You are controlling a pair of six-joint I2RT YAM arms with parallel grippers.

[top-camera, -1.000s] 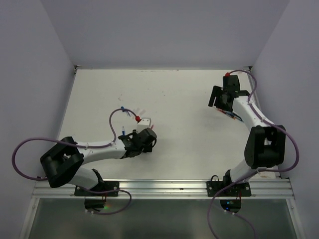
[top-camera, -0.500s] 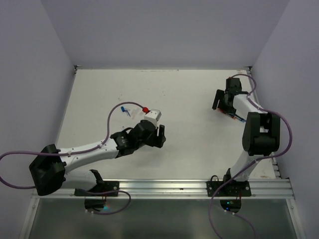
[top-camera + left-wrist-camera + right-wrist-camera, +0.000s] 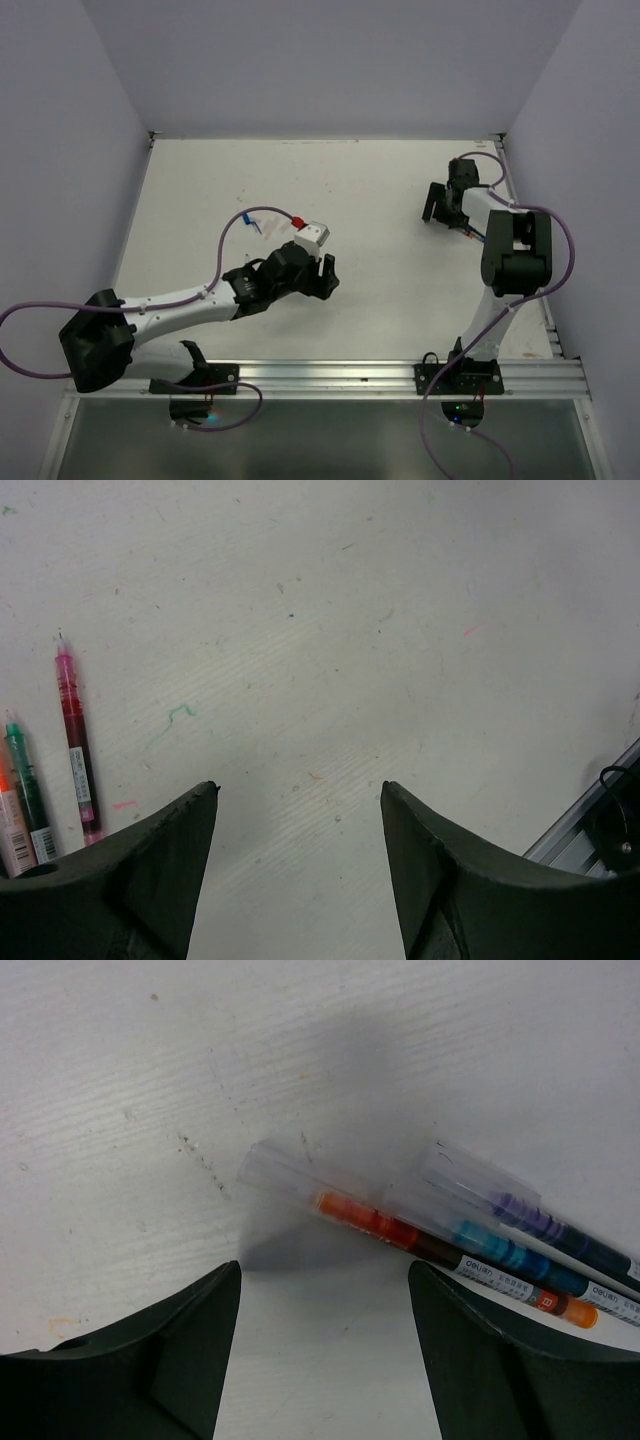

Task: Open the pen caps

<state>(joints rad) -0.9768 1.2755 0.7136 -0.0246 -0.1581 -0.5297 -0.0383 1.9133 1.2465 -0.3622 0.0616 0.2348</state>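
Note:
In the right wrist view, three pens lie side by side with clear caps: an orange one [image 3: 385,1225], a teal one [image 3: 500,1253] and a purple one [image 3: 535,1222]. My right gripper [image 3: 325,1265] is open and empty, just short of the orange pen's capped end. In the top view it [image 3: 438,208] is at the far right, with the pens [image 3: 472,233] beside it. My left gripper [image 3: 300,790] is open and empty over bare table. A pink pen [image 3: 75,740], a green pen [image 3: 25,780] and an orange pen [image 3: 8,825] lie to its left. No blue or red caps show clearly.
The white table [image 3: 380,190] is walled on three sides. A metal rail [image 3: 330,378] runs along the near edge and shows in the left wrist view [image 3: 590,820]. A purple cable with a red plug [image 3: 294,218] loops over the left wrist. Small pen parts [image 3: 260,226] lie near it.
My left arm has stretched out, and its gripper has moved right and up. My right arm has come down, with its gripper now just over the table by the pens. Both grippers stay empty.

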